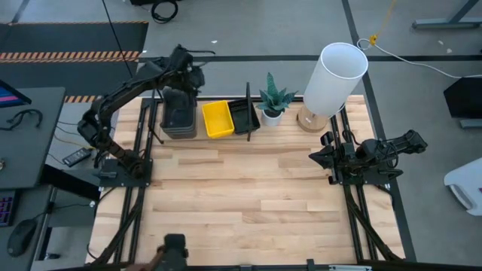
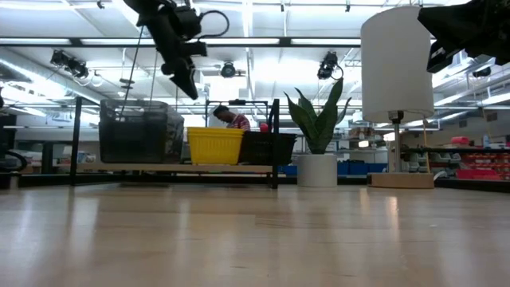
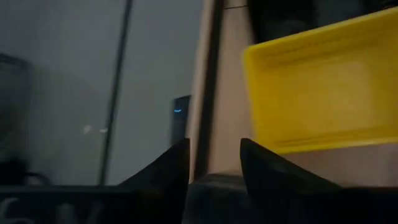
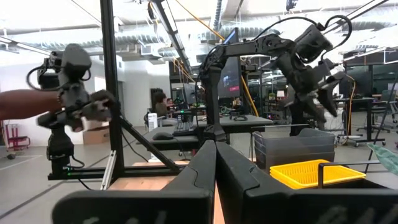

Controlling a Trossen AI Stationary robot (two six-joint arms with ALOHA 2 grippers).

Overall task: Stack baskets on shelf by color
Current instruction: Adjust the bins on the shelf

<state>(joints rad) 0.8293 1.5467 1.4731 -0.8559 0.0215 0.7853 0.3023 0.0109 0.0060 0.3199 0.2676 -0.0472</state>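
baskets (image 1: 217, 119) on shelf (image 2: 171, 168), left gripper (image 2: 190, 82) above.

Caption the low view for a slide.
Left end effector hovers above smoky grey plastic baskets, beside yellow and black baskets on the light-wood shelf.

The broad wooden tabletop (image 1: 248, 203) in front of me lies open, with room to pass anywhere between my two arms; the far edge is crowded, where the shelf (image 1: 154, 120) carries the grey baskets (image 1: 179, 114), yellow baskets (image 1: 217, 119) and black baskets (image 1: 243, 115) side by side. My left gripper (image 2: 188, 80) hangs above the grey stack with air beneath it; right of the shelf's end post the plant pot (image 1: 271, 115) and tall white lamp (image 1: 334, 77) block that corner, near my right gripper (image 1: 322, 149).
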